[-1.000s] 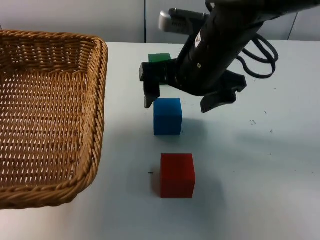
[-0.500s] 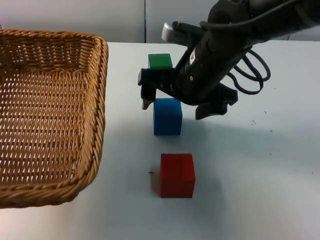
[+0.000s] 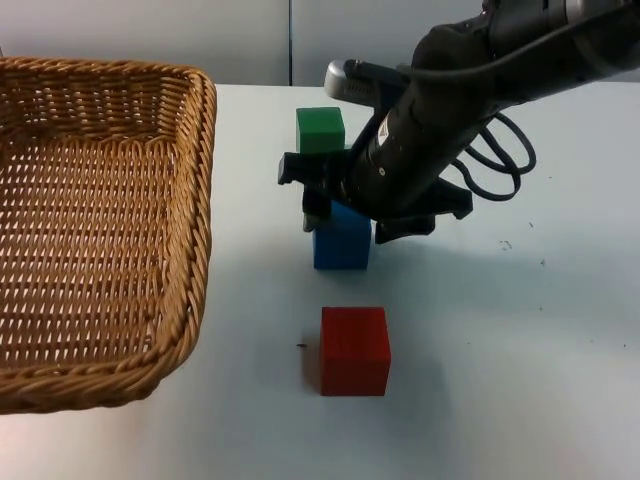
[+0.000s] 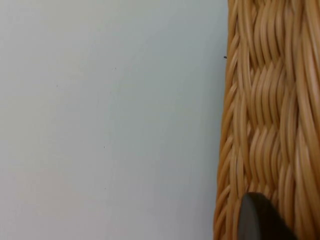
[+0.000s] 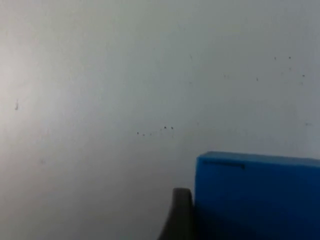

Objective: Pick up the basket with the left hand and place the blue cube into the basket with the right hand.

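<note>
**Three cubes on the surface, right tool at the blue one**

Three cubes stand in a row on the white surface (image 3: 520,330): green cube (image 3: 320,128) at the far end, blue cube (image 3: 342,240) in the middle, red cube (image 3: 354,350) nearest. The right tool (image 3: 345,222) is low over the blue cube, its fingers spread on both sides of it; one black fingertip (image 5: 179,216) is just beside the cube's side. The basket (image 3: 95,220) is at the left, well apart from the cubes. The left tool (image 4: 257,220) is at the woven rim; I cannot tell its state.
</note>
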Tool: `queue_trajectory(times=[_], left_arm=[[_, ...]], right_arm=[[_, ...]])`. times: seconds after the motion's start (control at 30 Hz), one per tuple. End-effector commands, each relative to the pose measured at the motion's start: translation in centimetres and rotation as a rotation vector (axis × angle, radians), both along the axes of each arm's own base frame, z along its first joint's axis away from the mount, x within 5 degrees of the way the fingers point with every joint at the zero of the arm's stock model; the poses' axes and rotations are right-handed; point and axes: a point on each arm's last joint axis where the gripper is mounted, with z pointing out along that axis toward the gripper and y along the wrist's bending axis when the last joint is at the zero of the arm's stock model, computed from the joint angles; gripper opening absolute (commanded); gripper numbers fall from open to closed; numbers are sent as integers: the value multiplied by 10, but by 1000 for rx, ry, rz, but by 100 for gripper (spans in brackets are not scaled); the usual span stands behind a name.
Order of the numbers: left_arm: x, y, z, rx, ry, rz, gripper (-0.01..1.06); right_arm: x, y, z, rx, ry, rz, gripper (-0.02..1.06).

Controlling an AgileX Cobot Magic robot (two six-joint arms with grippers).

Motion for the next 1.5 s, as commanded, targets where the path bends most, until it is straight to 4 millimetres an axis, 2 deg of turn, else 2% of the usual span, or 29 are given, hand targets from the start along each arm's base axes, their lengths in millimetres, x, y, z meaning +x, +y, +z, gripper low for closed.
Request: queue_trajectory(times=[0.0,0.07,0.1,0.2,0.23,0.3,0.57,0.7,0.73,0.8,0.83,0.87,0.9,1.03,1.07,1.2,1.23,1.33,1.47], left_arm=[[0,-2,3,-38,-5,9,0],[0,-2,3,-38,-5,9,0],[0,-2,3,-38,-5,9,0],[0,-2,3,-38,-5,9,0],[0,-2,3,-38,-5,9,0],[0,-2,3,-39,-5,9,0],[0,-2,3,-37,-7,6,0],[0,-2,3,-37,-7,6,0],[0,-2,3,-37,-7,6,0],[0,-2,3,-37,-7,6,0],[0,-2,3,-37,-7,6,0],[0,-2,3,-37,-7,6,0],[0,-2,3,-37,-7,6,0],[1,-2,3,-39,-8,8,0],[1,-2,3,-39,-8,8,0],[1,-2,3,-39,-8,8,0],[1,-2,3,-39,-8,8,0],[1,-2,3,-36,-10,4,0],[1,-2,3,-36,-10,4,0]], right_arm=[[3,0,3,2,-24,7,60],[3,0,3,2,-24,7,49],[3,0,3,2,-24,7,49],[3,0,3,-11,-32,31,21],[3,0,3,-11,-32,31,21],[3,0,2,-19,-34,48,1],[3,0,9,-17,-39,47,0],[3,-1,41,-1,-113,68,0],[3,-1,41,-1,-113,68,0],[2,-3,67,11,-166,91,0],[0,-4,87,16,-209,113,0],[0,-4,87,16,-209,113,0],[-3,-6,105,23,-248,123,0],[-18,-7,159,40,-371,194,0],[-18,-7,159,40,-371,194,0],[-42,1,202,43,-491,308,0],[-42,1,202,43,-491,308,0],[-68,19,224,69,-571,409,0],[-88,41,228,88,-605,498,0]])
